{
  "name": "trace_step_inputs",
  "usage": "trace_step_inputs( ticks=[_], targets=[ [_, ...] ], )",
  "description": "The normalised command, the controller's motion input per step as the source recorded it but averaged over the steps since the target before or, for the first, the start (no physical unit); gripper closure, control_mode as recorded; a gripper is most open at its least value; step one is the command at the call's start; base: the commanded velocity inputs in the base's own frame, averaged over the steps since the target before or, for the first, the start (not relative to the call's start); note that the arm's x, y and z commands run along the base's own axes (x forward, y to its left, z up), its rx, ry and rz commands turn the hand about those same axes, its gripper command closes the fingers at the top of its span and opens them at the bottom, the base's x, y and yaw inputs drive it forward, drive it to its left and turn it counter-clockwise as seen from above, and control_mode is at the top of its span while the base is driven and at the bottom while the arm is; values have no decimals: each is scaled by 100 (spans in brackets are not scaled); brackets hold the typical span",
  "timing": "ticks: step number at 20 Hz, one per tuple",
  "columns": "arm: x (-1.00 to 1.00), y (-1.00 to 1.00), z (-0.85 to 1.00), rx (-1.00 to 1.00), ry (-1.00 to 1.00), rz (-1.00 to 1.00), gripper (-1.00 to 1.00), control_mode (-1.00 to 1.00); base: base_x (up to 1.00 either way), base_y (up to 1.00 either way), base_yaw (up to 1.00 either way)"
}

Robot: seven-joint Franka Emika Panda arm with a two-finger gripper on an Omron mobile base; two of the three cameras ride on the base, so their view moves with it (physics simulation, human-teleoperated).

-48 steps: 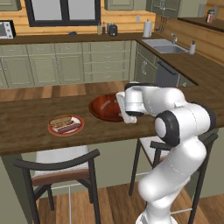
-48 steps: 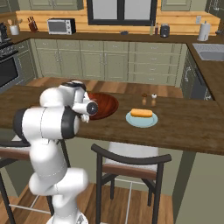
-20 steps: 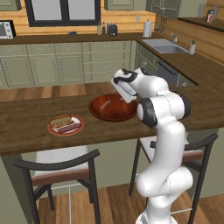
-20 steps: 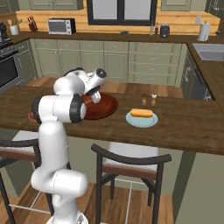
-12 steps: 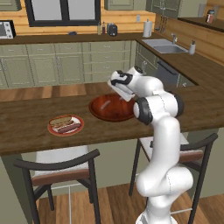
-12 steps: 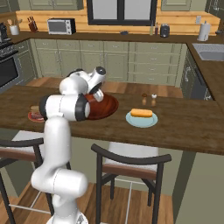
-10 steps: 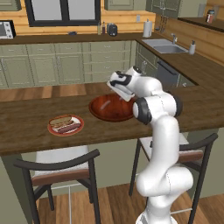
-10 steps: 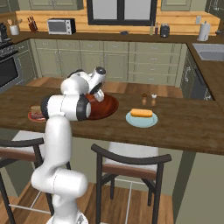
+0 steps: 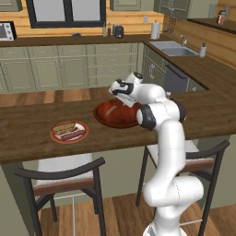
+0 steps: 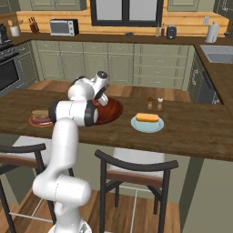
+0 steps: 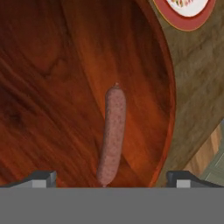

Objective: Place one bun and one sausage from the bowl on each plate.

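Counter (image 9: 27, 138): 2 plates, 1 sausage (image 11: 112, 135) in bowl (image 11: 57, 87).

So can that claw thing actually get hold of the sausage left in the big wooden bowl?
Probably yes. The gripper hangs open right over the sausage, which lies alone on the bare floor of the bowl, between the two fingertips, with nothing on it.
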Motion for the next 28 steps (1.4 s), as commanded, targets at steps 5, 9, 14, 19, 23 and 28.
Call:
trace_step_inputs(
  ticks=[5, 9, 14, 19, 23, 28],
  targets=[
    [20, 19, -25, -1, -1, 0, -100, -100, 0, 0, 0],
    [3, 10, -19, 0, 0, 0, -100, -100, 0, 0, 0],
    [0, 2, -5, 0, 0, 0, -100, -100, 0, 0, 0],
    [0, 1, -5, 0, 0, 0, -100, -100, 0, 0, 0],
    [0, 0, -9, 0, 0, 0, -100, -100, 0, 0, 0],
    [0, 0, -13, 0, 0, 0, -100, -100, 0, 0, 0]
  ],
)
